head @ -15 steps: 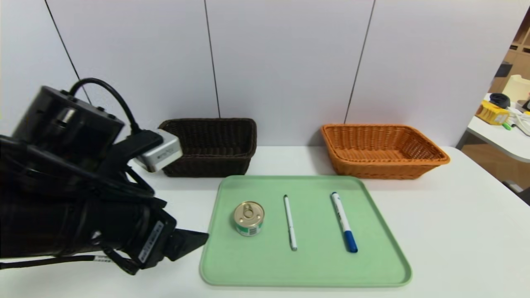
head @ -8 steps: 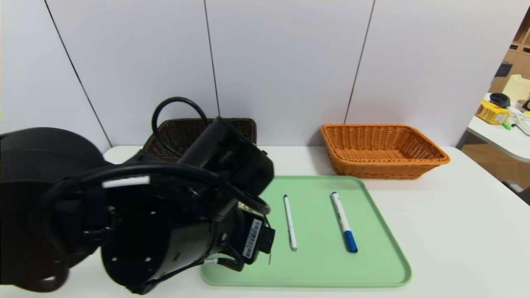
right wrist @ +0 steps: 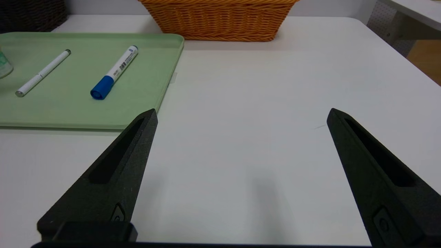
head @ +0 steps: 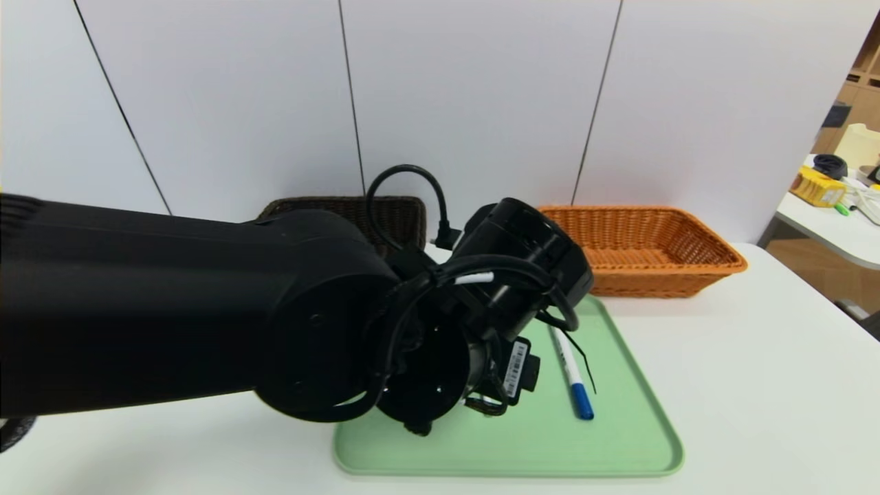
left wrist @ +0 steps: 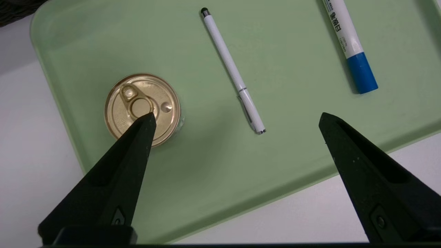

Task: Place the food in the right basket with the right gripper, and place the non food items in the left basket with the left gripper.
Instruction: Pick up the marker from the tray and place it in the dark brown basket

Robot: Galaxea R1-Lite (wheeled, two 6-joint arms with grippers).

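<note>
The tin can [left wrist: 142, 109], the thin white pen [left wrist: 232, 69] and the blue-capped marker [left wrist: 348, 44] lie on the green tray [left wrist: 213, 179]. My left gripper [left wrist: 237, 116] hovers open above the tray, one fingertip over the can's lid, the pen's end between the fingers, untouched. In the head view my left arm [head: 206, 309] hides the can and the thin pen; the marker [head: 570, 375] shows. The dark brown left basket [head: 392, 210] and the orange right basket [head: 639, 247] stand behind the tray. My right gripper [right wrist: 242, 111] is open over bare table right of the tray.
The white table [head: 756, 385] stretches to the right of the tray. A wall rises just behind both baskets. A side table with clutter [head: 832, 185] stands off the table's far right corner.
My left arm has swung from the table's left side rightward over the tray and now covers the can and thin pen in the head view. Nothing on the tray has moved.
</note>
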